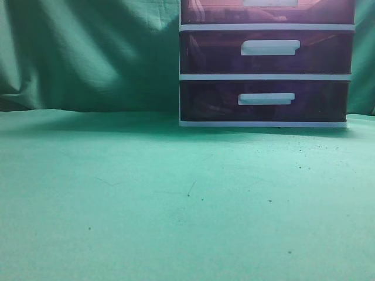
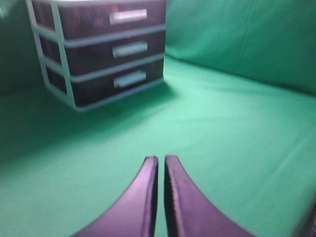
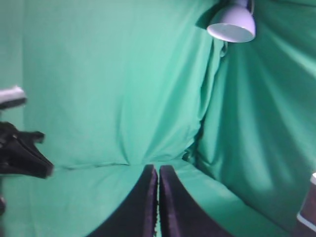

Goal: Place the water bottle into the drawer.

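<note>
One cabinet (image 1: 266,76) with three purple drawers stands at the table's far edge; the drawer (image 2: 106,17) is uppermost. Left gripper (image 2: 161,165) and right gripper (image 3: 158,173) are both pressed narrow, empty.

All three views are brightly lit and carry a heavy green cast from the cloth (image 1: 117,205). In the exterior view the cabinet (image 1: 266,64) throws a soft shadow forward and to its left across the cloth, so the light probably comes from above and behind it. Its handles show pale and slightly smeared. The left wrist view is soft throughout; the cabinet (image 2: 98,49) is blurred, with a dark shadow spreading in front of it. In the right wrist view a white lamp shade (image 3: 231,22) hangs at upper right, its rim bright; edges nearby look fuzzy.
</note>
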Robot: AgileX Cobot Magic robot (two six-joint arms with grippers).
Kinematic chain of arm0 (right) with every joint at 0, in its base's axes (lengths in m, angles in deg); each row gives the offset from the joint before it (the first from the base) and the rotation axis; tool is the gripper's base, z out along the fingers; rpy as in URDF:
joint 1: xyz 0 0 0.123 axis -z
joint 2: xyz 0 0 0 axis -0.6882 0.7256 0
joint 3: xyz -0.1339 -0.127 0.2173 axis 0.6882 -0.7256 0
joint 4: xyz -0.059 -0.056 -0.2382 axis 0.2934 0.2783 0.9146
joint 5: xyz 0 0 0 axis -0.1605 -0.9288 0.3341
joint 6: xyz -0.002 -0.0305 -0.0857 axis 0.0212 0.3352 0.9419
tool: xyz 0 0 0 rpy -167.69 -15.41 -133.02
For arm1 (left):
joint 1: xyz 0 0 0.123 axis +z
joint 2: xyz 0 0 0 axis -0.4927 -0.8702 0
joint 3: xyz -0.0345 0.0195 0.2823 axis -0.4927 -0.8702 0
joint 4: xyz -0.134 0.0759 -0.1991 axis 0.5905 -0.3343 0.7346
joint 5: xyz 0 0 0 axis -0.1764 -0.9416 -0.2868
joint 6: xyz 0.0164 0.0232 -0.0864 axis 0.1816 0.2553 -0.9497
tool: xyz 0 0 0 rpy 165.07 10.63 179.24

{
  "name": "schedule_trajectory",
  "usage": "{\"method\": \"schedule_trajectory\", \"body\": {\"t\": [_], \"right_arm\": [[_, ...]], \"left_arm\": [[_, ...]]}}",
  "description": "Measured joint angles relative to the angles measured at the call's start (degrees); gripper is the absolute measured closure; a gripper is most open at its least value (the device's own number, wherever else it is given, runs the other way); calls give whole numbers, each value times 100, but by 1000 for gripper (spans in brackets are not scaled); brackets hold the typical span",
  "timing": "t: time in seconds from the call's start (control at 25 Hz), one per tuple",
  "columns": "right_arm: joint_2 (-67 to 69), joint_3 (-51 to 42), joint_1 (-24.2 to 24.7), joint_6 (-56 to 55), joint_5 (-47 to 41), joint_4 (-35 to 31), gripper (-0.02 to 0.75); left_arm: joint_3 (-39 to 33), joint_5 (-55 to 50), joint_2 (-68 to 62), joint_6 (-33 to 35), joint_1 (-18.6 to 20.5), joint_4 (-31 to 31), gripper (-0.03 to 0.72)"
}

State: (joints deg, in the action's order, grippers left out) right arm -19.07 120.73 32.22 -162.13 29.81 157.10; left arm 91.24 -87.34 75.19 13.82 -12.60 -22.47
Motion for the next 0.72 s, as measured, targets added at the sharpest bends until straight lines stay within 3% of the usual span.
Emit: {"method": "schedule_trajectory", "body": {"t": [0.44, 0.72], "right_arm": [[0, -48, 0, 7, 352, 0, 738], [0, -451, 0, 7, 364, 0, 738]], "left_arm": [[-1968, 1918, 0, -233, 0, -149, 688], [-2232, 1919, 0, -293, 0, -149, 688]]}}
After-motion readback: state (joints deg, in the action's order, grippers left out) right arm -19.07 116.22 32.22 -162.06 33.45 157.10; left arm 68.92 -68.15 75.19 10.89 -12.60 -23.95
